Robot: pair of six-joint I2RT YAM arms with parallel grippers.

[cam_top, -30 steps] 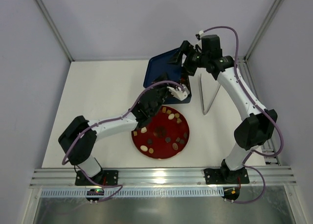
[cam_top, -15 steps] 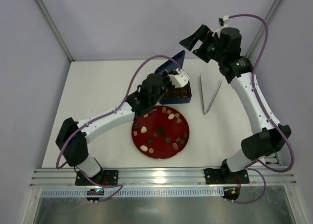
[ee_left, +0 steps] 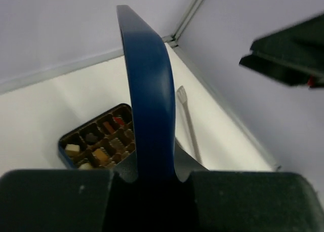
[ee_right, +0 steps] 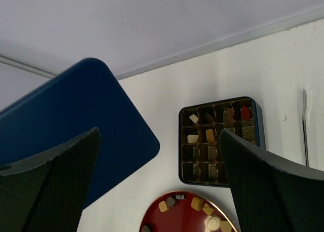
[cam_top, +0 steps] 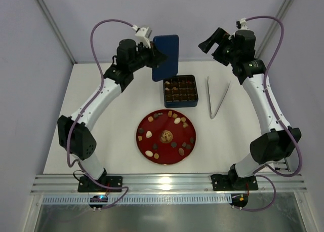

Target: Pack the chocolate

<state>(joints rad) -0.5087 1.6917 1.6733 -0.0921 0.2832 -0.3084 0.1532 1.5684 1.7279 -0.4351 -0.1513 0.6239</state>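
Note:
Several chocolate pieces (cam_top: 177,120), brown and cream, lie on the red plate (cam_top: 162,125); more sit in cells of the dark-blue tin (cam_top: 165,92), which stands uncovered. My left gripper (cam_top: 152,54) is shut on the edge of the blue tin lid (cam_top: 166,57) and holds it high above the table's back. In the left wrist view the lid (ee_left: 149,100) stands edge-on between the jaws (ee_left: 154,174), with the tin (ee_left: 62,143) below. My right gripper (cam_top: 208,41) is open and empty, raised at the back right. The right wrist view (ee_right: 159,133) shows the lid (ee_right: 76,120), tin (ee_right: 257,110) and plate pieces (ee_right: 196,203).
Metal tweezers (cam_top: 217,98) lie on the white table right of the tin; they also show in the left wrist view (ee_left: 187,115) and at the right wrist view's edge (ee_right: 304,125). Frame posts stand at the back corners.
My left gripper has carried the lid off the tin, up and to the back left. My right gripper has drawn away from the lid, up and to the right.

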